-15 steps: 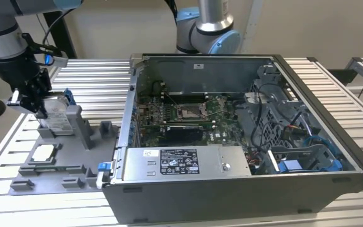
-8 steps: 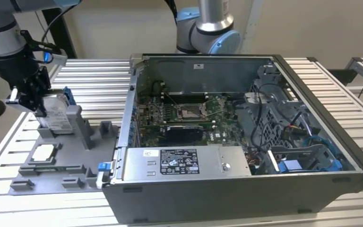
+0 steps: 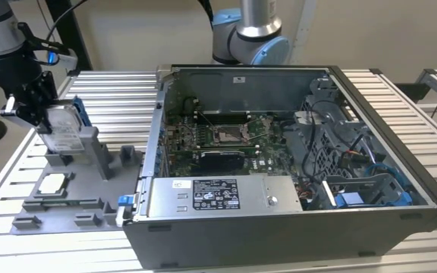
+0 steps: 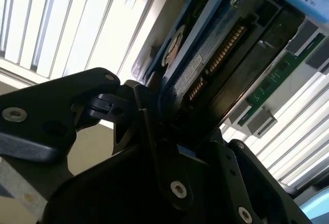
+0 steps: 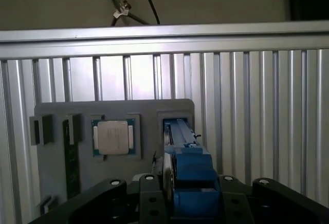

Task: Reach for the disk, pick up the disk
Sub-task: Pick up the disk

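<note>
While held upright | disk (image 3: 60, 126) clamped in tool (image 3: 45, 117) | white label (image 3: 66, 139) unreadable

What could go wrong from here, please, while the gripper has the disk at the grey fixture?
1. The gripper appears to clamp the disk near its upper edge only, so the disk could pivot or slip.
2. The disk's lower end is close to the upright posts of the grey fixture; a tilted pull might snag its blue rails there.
3. The chip lies in the same fixture, and a jolt might shift it.
</note>
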Controlling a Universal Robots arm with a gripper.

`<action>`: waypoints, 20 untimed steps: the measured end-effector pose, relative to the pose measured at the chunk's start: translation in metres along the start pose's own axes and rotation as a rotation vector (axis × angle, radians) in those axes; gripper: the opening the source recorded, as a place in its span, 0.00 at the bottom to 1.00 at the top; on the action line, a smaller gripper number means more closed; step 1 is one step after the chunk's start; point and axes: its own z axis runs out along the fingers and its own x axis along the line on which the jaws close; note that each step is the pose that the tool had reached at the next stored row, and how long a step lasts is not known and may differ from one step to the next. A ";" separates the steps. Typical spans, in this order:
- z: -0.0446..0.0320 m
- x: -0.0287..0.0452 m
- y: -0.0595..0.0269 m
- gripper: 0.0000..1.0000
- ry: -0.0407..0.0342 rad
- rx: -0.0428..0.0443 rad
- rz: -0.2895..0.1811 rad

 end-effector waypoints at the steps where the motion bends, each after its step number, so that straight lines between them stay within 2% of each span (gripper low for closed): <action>1: -0.0011 0.0000 0.0000 0.00 0.0001 0.0000 0.000; 20: -0.0239 -0.0009 0.0004 0.00 0.0001 0.0000 0.000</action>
